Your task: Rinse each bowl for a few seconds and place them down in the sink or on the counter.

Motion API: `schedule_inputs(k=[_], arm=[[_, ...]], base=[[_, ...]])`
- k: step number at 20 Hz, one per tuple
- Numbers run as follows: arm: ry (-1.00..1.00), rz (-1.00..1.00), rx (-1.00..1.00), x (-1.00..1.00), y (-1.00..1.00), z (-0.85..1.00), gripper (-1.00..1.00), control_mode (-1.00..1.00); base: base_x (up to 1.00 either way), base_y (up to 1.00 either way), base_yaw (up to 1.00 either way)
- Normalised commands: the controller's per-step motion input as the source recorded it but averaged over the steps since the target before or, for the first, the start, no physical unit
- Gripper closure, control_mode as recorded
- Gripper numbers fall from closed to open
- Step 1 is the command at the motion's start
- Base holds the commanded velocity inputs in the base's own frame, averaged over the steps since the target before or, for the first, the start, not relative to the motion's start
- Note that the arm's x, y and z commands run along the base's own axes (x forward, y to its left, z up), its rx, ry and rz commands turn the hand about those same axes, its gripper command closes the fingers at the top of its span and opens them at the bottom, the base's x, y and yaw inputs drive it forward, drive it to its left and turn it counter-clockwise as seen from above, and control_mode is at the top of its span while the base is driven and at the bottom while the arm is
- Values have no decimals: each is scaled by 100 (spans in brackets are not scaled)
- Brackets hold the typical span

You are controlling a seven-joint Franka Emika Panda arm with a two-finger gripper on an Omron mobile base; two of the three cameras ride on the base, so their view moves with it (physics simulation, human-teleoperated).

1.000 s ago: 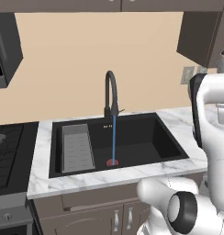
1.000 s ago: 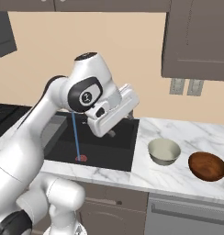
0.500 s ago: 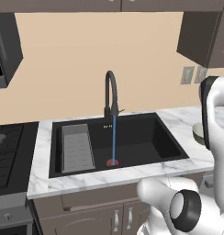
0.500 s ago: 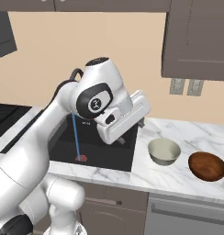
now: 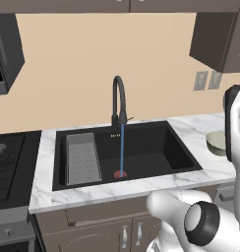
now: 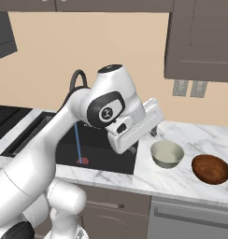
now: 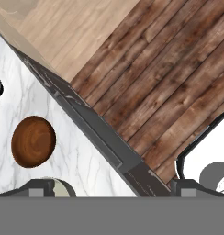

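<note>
From the left base view, water runs from the faucet into the sink, and the pale bowl sits at the right edge of the counter. In the right base view the gripper hangs just left of and above that pale bowl, the brown bowl further right. In the hand view the gripper's fingertips stand wide and empty, the brown bowl up-left of them; no readable writing anywhere.

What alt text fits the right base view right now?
The white arm reaches right over the marble counter, its pincer beside the pale bowl; a reddish-brown bowl sits further right. Behind the arm, water runs from the faucet into the black sink.
</note>
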Motion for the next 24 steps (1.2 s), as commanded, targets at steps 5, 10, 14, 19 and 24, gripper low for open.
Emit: schedule_inputs(k=[5,10,14,19,24], arm=[[0,-2,0,-9,-22,-13,-100,-100],[0,0,0,-2,-11,-23,-100,-100],[0,0,0,4,-2,-27,-100,-100],[0,0,0,6,-8,-27,-100,-100],[0,0,0,9,-13,-24,-100,-100]], base=[[0,0,0],[0,0,0],[0,0,0],[0,0,0],[0,0,0]])
